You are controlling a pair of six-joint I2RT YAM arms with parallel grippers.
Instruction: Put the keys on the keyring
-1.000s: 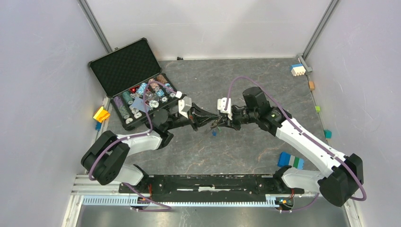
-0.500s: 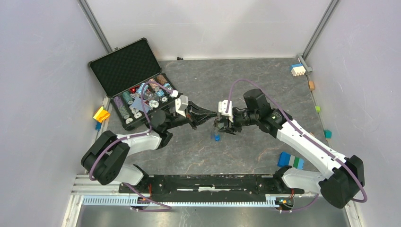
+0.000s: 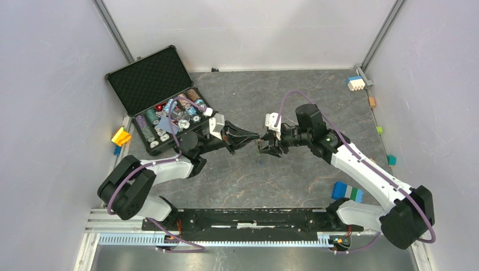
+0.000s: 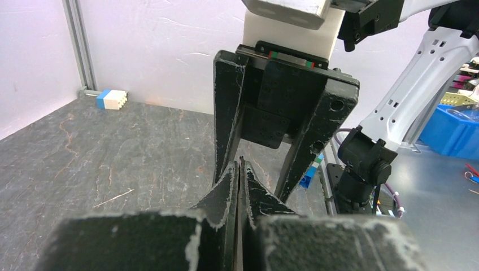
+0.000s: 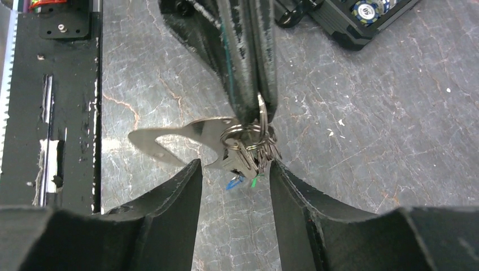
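**Sam:** From above, what have we got?

**Jo:** Two arms nose to nose over the middle of the grey stone-patterned table (image 3: 271, 183). The left gripper (image 3: 255, 136) is pinched to a point. The right gripper (image 3: 261, 146) faces it, tips almost meeting. The open black case (image 3: 148, 82) of round poker chips (image 3: 172, 116) sits well off to the left. The keys are too small to pick out from up here.

**Sam:** And the left wrist camera?

**Jo:** Its own fingers (image 4: 229, 186) are pressed flat together, no gap. The right gripper's black fingers (image 4: 226, 113) stand spread, straddling those tips. A blue-and-white toy block (image 4: 111, 99) sits by the far wall.

**Sam:** Right wrist?

**Jo:** There it is! The left gripper's closed fingers come down from the top, clamped on the flat grey metal keyring (image 5: 206, 138), which pokes out sideways above the table. The bunch of small metal keys (image 5: 251, 152) hangs off its wire rings, with a blue tag (image 5: 231, 184) and a green tag (image 5: 255, 180) dangling beneath. The right gripper's jaws are parted, one finger either side of the bunch, gripping nothing. Whether one brushes it, I can't tell.
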